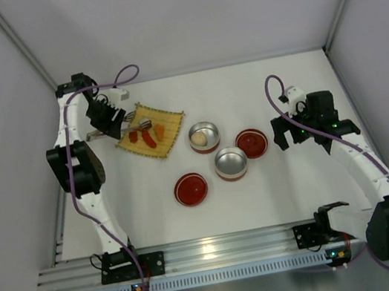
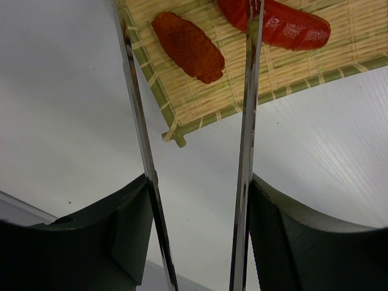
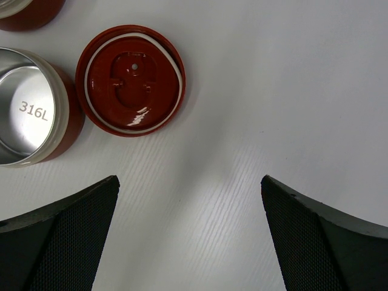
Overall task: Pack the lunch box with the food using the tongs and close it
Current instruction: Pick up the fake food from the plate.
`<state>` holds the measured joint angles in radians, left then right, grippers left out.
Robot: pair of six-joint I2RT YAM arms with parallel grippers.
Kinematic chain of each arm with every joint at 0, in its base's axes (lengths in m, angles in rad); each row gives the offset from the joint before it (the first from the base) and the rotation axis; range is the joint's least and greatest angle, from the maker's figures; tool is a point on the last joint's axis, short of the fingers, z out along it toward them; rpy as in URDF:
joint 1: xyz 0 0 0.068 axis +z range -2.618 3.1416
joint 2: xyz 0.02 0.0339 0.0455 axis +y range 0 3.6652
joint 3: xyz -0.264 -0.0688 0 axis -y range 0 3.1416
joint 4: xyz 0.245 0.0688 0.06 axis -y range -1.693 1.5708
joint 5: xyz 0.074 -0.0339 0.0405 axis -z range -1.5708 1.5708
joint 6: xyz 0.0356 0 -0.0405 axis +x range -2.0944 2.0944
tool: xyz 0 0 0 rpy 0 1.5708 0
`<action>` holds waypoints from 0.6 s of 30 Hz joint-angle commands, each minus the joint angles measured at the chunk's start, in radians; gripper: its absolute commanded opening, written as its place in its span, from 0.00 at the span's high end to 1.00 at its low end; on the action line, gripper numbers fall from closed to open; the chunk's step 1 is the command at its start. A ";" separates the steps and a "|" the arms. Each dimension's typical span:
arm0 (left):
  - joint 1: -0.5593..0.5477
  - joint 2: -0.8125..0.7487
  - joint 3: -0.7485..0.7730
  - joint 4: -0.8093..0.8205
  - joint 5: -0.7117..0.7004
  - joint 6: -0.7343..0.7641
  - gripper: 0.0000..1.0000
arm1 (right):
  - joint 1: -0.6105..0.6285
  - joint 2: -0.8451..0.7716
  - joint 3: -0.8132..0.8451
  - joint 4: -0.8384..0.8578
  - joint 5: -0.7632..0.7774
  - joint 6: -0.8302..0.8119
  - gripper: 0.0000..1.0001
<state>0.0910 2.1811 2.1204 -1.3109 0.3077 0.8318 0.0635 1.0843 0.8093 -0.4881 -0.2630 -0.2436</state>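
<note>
The left gripper (image 1: 111, 119) (image 2: 197, 236), near the counter's (image 1: 294, 196) back-left corner, has its jaws half closed around the tongs (image 1: 96, 134) (image 2: 247, 121), one silver arm lying against each pad. The tongs stand apart and reach over the near edge of the yellow mat (image 1: 171, 140) (image 2: 285, 66), whose frayed corner juts onto bare counter. On the mat, a red elongated piece (image 1: 148, 140) (image 2: 276, 24) lies under one tong arm, with a dark orange-red piece (image 2: 188, 45) between the arms and untouched.

A white round piece (image 1: 198, 140) already sits in one steel container (image 1: 204, 136). A second container (image 1: 231, 163) (image 3: 30, 109) beside it bears the stamp "316L" on its floor. A red lid (image 1: 251, 142) (image 3: 130, 79) lies inner side up just beside it, white seal ring showing; another lid (image 1: 190, 189) sits nearer the arms.

The right gripper (image 1: 288, 133) (image 3: 191, 242) hangs with jaws spread wide and holding nothing, with bare counter between it and the lid.
</note>
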 commanded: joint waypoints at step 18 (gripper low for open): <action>-0.019 0.049 0.046 0.013 -0.004 -0.006 0.45 | 0.001 0.000 0.018 -0.010 0.016 -0.017 0.01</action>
<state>0.0772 2.2330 2.1284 -1.3083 0.2901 0.8268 0.0635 1.0843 0.8093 -0.4881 -0.2504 -0.2443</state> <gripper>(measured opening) 0.555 0.993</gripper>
